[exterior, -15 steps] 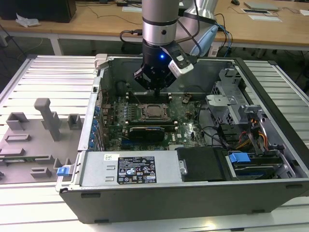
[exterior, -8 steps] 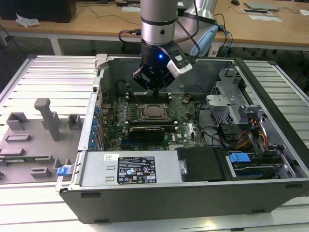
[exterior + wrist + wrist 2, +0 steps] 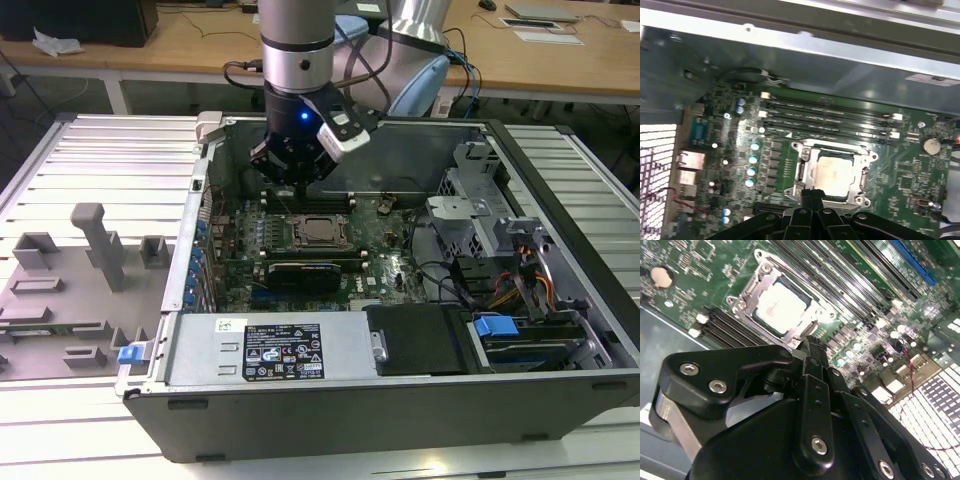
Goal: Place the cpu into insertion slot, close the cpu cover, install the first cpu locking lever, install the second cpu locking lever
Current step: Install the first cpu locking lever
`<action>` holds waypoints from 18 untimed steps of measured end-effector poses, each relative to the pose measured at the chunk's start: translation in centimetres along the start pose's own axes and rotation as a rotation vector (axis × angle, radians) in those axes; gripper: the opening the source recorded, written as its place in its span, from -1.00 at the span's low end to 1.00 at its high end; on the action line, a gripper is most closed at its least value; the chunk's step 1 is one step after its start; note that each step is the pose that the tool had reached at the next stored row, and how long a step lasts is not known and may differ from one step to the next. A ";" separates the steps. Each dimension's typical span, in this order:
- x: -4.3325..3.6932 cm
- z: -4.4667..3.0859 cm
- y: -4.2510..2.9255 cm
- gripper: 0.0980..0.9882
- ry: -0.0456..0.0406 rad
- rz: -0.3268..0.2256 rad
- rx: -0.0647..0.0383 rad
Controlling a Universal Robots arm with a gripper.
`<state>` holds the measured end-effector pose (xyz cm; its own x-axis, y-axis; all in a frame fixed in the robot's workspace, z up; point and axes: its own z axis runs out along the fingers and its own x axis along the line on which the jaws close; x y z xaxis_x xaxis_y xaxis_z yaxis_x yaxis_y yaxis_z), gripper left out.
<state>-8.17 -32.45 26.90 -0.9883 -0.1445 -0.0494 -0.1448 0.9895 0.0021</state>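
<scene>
Small flat silver-topped square cpu is seated in the silver-rimmed square insertion slot, thin silver-grey cpu cover apparently laid flat over it. Black gripper is held at the slot's 11 o'clock in the exterior view, fingers pressed together, empty. Chip judged light, rigid, slick, fragile underneath: opposite edges only.

One computer case, one motherboard, one chip, one socket, one hand, two blue clips, one coin battery.

One rim of insertion slot hidden behind claw, claw base cut off at edge
</scene>
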 end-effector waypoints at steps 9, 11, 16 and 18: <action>2.51 -0.11 0.37 -0.98 -0.0055 0.000 0.000; 3.01 -0.12 0.44 -0.98 -0.0069 0.000 0.000; 3.96 -0.15 0.58 -0.98 -0.0093 0.000 -0.001; 4.22 -0.16 0.62 -0.98 -0.0098 0.000 -0.002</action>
<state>-12.44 -32.45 26.85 -0.9877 -0.1445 -0.0592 -0.1450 0.9894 0.0040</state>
